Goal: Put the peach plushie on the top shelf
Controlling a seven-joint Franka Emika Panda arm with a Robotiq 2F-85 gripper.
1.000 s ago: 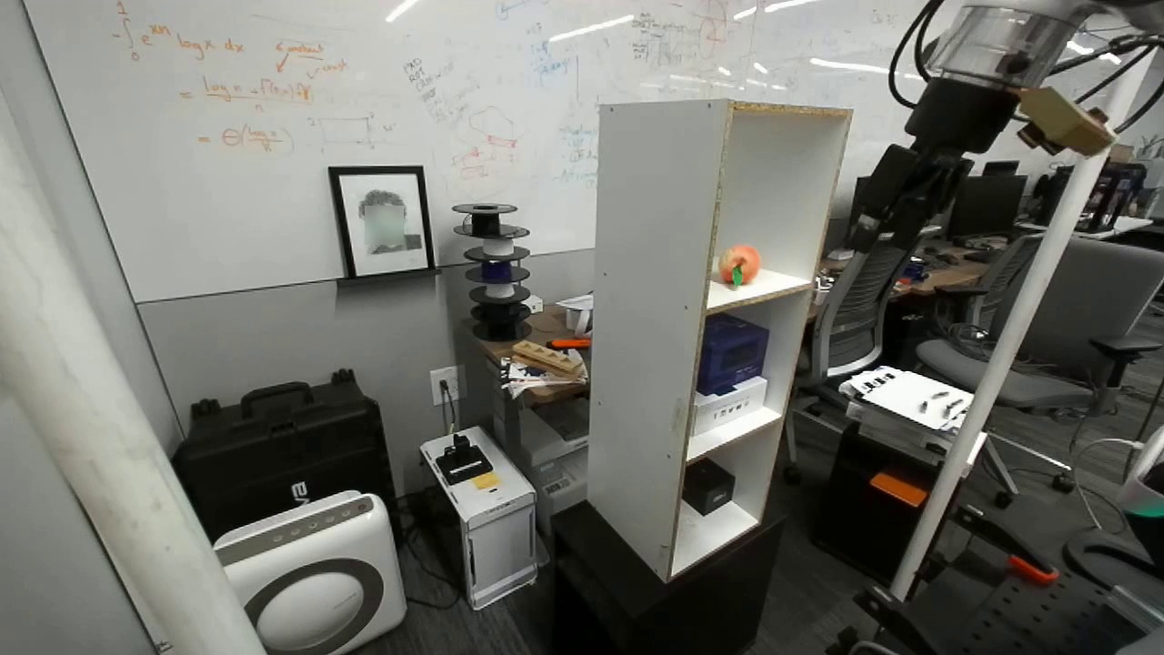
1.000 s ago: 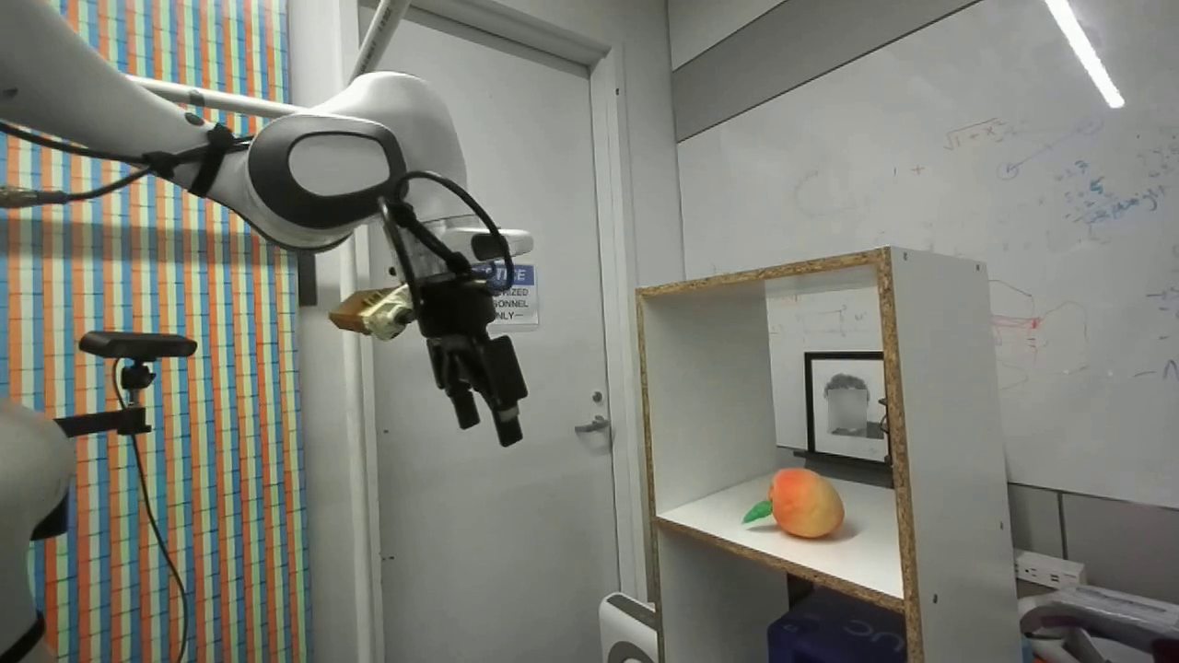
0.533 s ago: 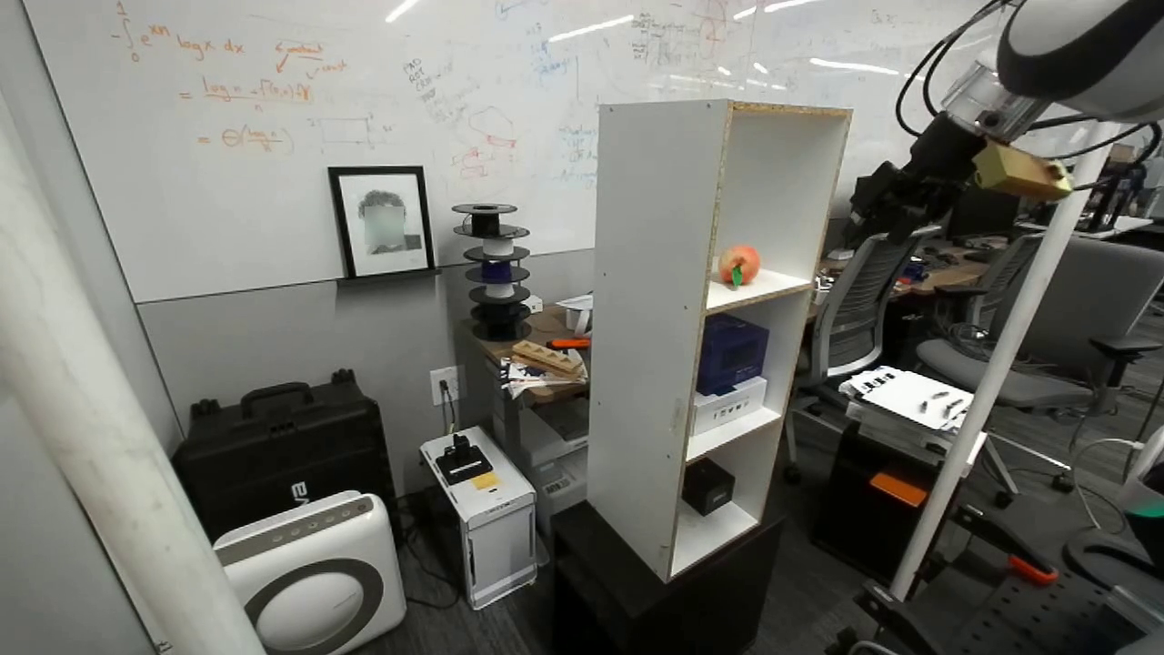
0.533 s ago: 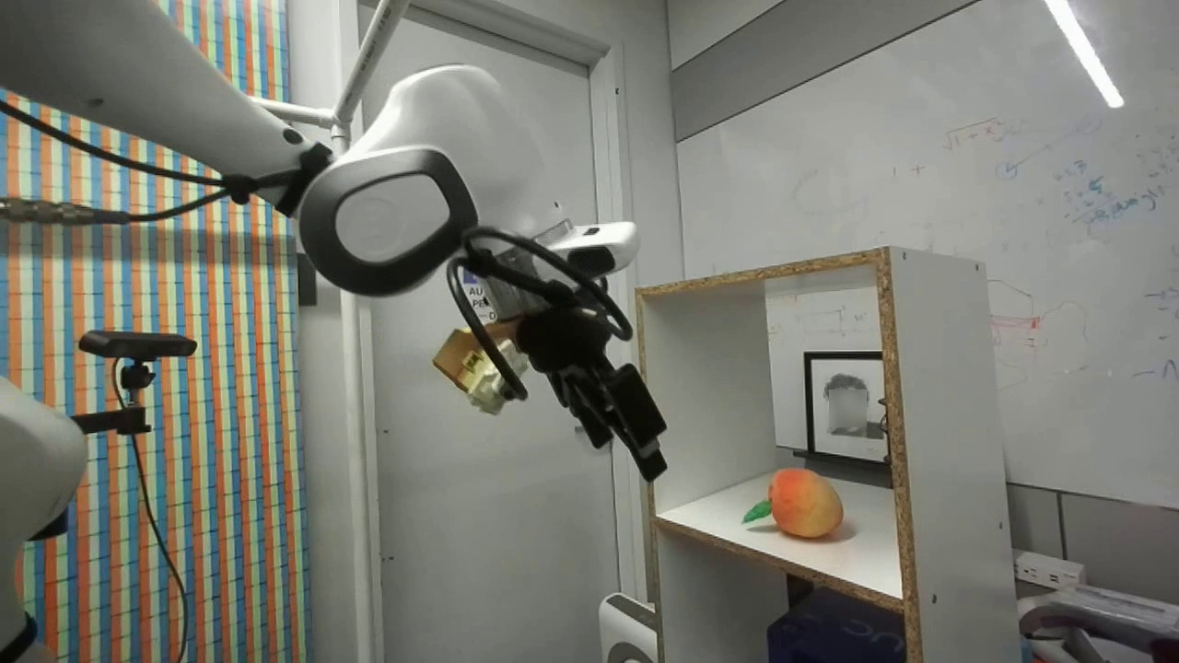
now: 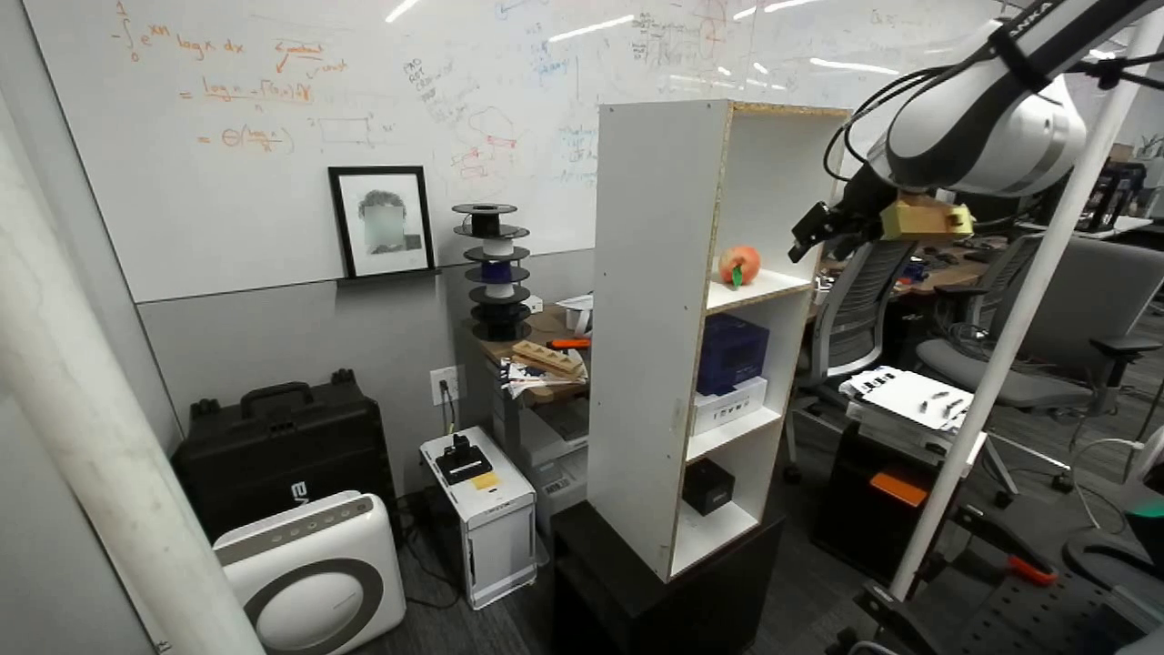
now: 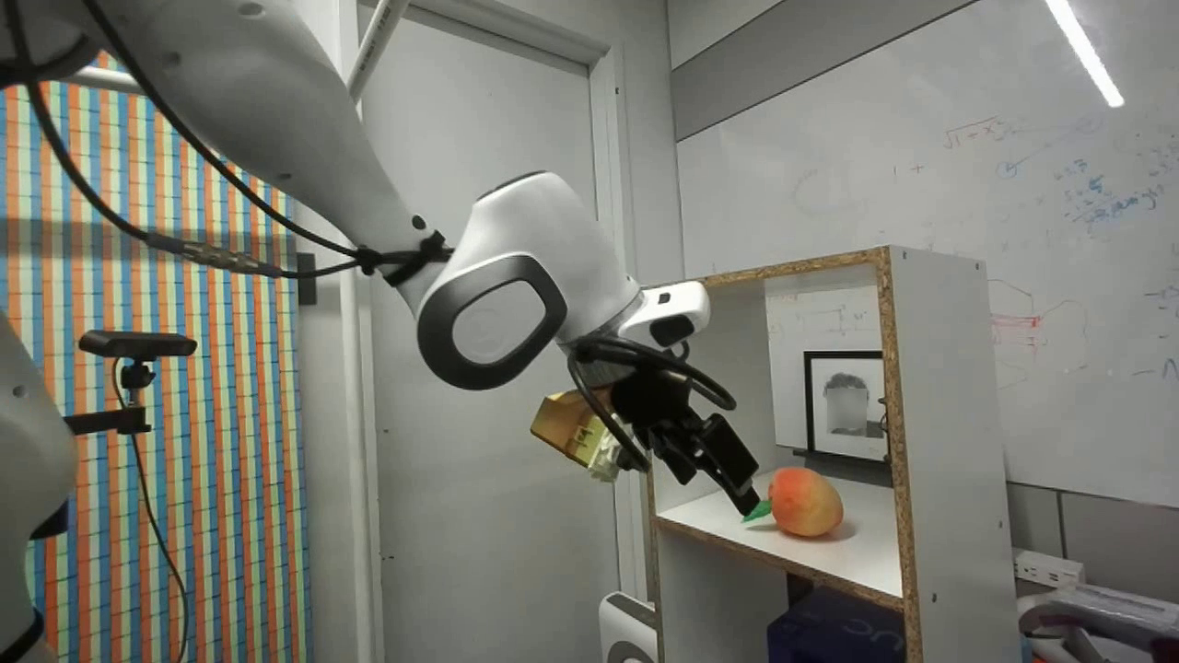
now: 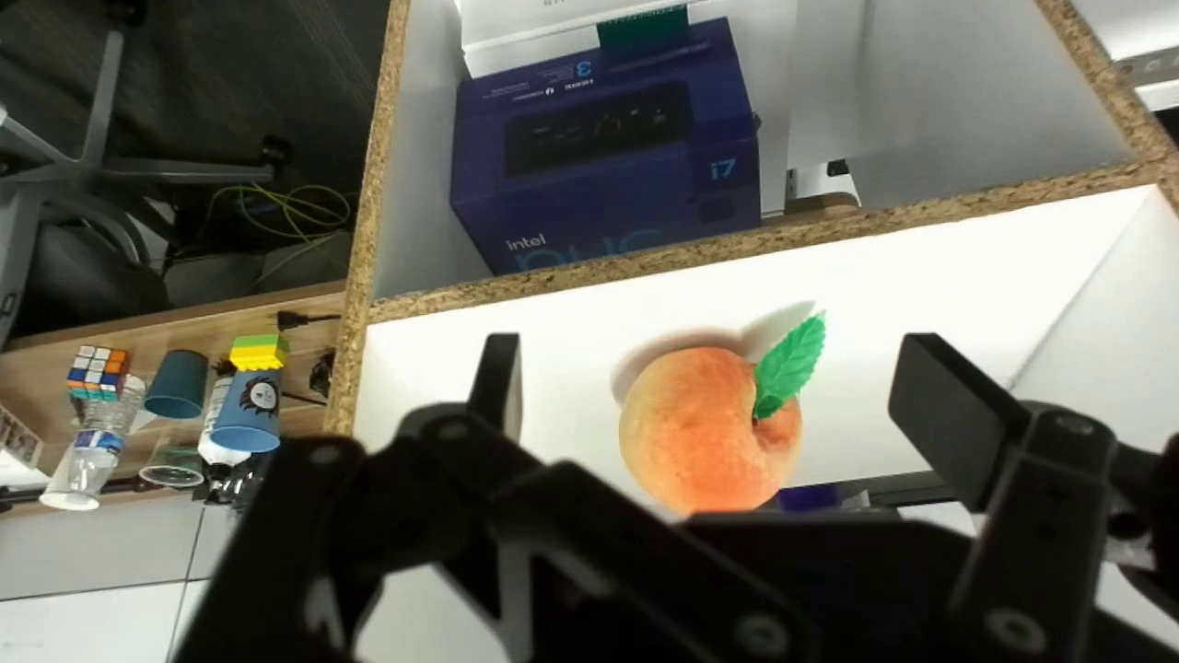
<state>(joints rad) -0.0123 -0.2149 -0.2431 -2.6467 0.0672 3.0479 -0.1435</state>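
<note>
"Where is the peach plushie (image 7: 705, 433)?"

"Just right of and below centre in the wrist view, its green leaf (image 7: 790, 364) pointing to the upper right. It rests in the uppermost compartment of the white shelving unit (image 5: 659, 318), on that compartment's floor board (image 6: 866, 566)."

"And the top shelf (image 6: 792, 268)?"

"Above the plushie in both exterior views; its chipboard front edge shows."

"How does the end effector (image 7: 723, 396) stand?"

"Spread wide: in the wrist view a finger lies on either side of the plushie, with white board showing between. Right of centre in an exterior view, a fingertip (image 6: 741, 498) overlaps the leaf; I can't tell whether they touch."

"What else does the unit hold?"

"Right of centre in an exterior view, a dark blue box (image 5: 732, 353) on a white box (image 5: 730, 407) in the middle compartment, and a small black box (image 5: 708, 486) in the bottom one."

"And at the left of the wrist view?"

"A wooden worktop (image 7: 203, 327), with a puzzle cube (image 7: 97, 372) and a printed blue cup (image 7: 244, 428)."
</note>
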